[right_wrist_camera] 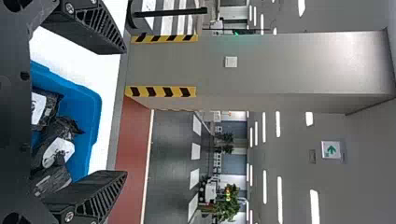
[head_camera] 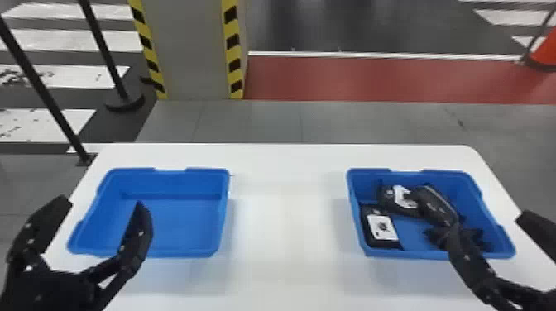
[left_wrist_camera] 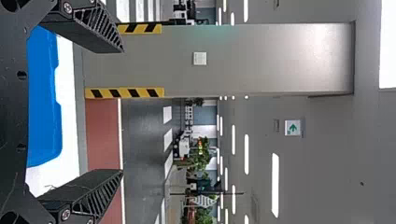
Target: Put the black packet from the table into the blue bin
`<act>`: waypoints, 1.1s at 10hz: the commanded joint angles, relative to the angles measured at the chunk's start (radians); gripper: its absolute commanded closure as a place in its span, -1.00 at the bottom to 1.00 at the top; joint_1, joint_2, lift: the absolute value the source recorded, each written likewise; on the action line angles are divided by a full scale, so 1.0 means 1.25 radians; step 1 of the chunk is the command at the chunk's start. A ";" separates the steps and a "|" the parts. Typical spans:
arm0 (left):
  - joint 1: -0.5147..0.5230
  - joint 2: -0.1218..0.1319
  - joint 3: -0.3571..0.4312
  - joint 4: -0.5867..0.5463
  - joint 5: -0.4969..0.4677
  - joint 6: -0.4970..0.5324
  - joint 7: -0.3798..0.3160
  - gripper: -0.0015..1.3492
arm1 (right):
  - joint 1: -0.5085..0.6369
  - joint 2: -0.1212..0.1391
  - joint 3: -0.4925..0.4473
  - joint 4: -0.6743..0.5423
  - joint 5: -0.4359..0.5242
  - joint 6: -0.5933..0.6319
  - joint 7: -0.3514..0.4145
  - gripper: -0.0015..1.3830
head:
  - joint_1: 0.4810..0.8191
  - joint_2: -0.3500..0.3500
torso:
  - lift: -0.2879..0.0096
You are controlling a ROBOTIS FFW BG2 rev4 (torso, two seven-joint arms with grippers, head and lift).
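Observation:
My left gripper is over the left blue bin's near left side, open with nothing between its fingers. That left bin has a bare floor. In the left wrist view the left gripper stands open, with the bin behind it. My right gripper stands open at the near right part of the right blue bin. Several black packets lie in that bin, one with a white label at its left side. The right wrist view shows the right gripper with widely parted fingers, and labelled black packets in the bin.
Both bins stand on a white table, with a wide strip of tabletop between them. Beyond the table's far edge are a grey pillar with striped corners and black barrier posts on the floor.

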 commanded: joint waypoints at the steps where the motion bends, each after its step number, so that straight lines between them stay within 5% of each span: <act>1: 0.000 0.000 0.001 0.000 0.000 0.000 0.000 -0.84 | -0.002 -0.001 0.001 0.002 0.000 0.000 0.001 -0.85 | 0.27 0.03 | 0.20; 11: -0.003 0.001 -0.004 0.000 -0.002 0.006 0.000 -0.84 | -0.008 -0.007 0.013 0.008 0.002 -0.006 0.000 -0.85 | 0.27 0.05 | 0.20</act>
